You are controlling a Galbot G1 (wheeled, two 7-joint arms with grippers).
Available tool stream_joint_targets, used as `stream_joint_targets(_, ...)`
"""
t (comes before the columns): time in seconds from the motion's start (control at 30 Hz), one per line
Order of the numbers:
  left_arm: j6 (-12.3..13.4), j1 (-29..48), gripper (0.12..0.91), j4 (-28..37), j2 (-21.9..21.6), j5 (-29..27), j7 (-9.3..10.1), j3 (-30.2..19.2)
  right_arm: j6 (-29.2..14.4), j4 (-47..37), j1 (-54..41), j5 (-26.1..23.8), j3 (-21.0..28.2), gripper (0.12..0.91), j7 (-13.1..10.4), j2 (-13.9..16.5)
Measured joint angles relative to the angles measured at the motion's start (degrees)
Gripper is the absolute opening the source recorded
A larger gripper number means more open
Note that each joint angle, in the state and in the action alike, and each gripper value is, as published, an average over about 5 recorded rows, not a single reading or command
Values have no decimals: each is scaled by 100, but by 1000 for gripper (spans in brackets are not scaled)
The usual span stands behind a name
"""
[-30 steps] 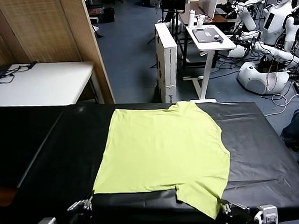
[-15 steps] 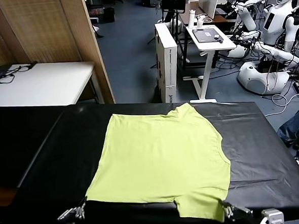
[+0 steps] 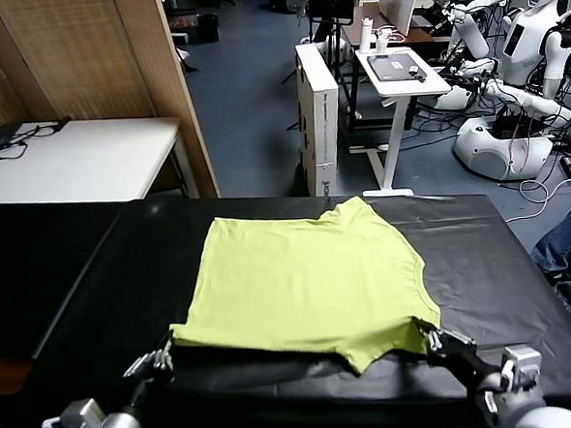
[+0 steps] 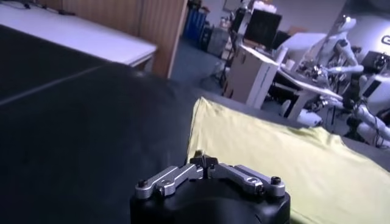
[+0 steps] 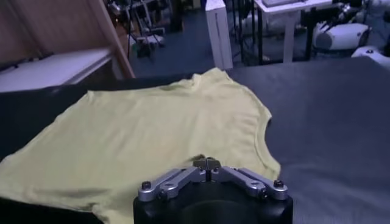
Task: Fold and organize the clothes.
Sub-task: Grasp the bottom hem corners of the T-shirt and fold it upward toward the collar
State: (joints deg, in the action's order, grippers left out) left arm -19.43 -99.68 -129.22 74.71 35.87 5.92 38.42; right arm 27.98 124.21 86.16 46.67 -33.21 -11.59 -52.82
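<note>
The black table (image 3: 502, 259) carries the lime T-shirt (image 3: 304, 276), spread across its middle with the near hem raised off the surface. My left gripper (image 3: 164, 355) is clamped tight on the near left corner of the hem. My right gripper (image 3: 431, 337) is clamped tight on the near right corner, beside the hanging sleeve (image 3: 371, 349).

The T-shirt (image 3: 309, 280) hides its folded-under near part; the white print cannot be seen, and the tabletop (image 3: 96, 284) is cut off at left.
</note>
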Motion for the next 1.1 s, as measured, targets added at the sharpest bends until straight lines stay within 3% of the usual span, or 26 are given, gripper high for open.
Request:
stream_joint_targets(0.23, 20, 518, 145, 292, 184, -314, -42, -188, 124, -666, -962, -164, 661, 139, -35, 20)
stream_joint_targets(0.47, 27, 938, 145, 652, 72, -417, -20, -394, 129, -1098, -1526, -238, 1130, 139, -59, -28)
stream_joint_targets(1.1, 3, 1970, 145, 1563, -914, -140, -5, -814, 157, -1587, -2057, -319, 1423, 139, -86, -138)
